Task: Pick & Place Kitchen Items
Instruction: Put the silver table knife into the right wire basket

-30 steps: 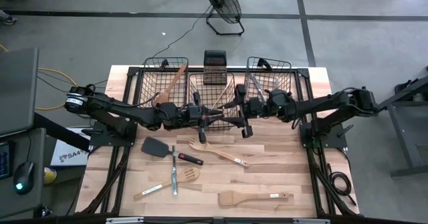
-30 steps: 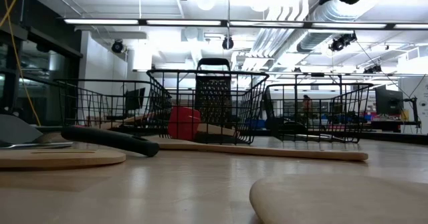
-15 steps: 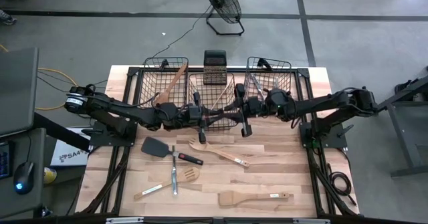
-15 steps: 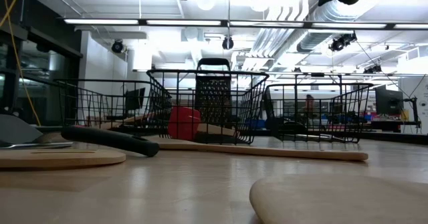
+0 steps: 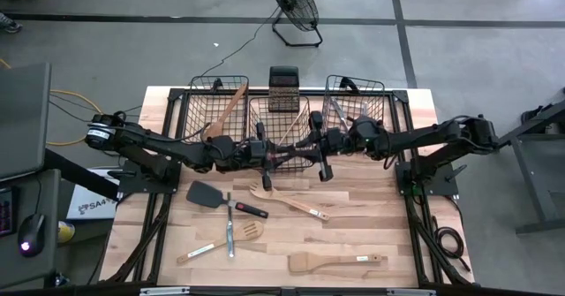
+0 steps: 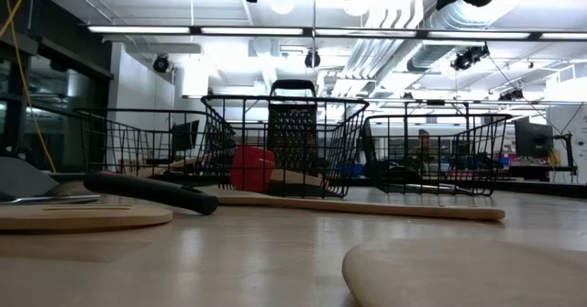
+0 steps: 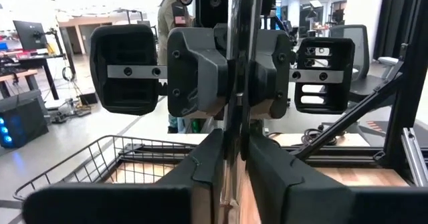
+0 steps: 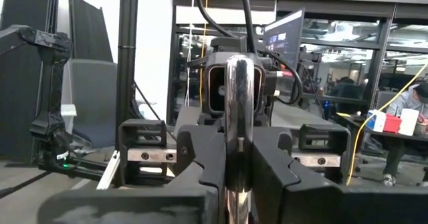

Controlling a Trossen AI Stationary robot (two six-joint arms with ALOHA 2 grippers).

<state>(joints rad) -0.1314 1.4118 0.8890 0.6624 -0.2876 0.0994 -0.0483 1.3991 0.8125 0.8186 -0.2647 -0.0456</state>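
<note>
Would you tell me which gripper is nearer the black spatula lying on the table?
Left. The left gripper hangs just beyond the black spatula; the right gripper is farther across the table.

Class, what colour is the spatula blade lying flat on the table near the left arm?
Black; the spatula blade shows best in the high view.

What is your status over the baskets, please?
Right gripper, jaws shut on silver metal utensil. Left gripper facing it, over middle basket. Black spatula, wooden spatula on table. Nothing blocking.
</note>
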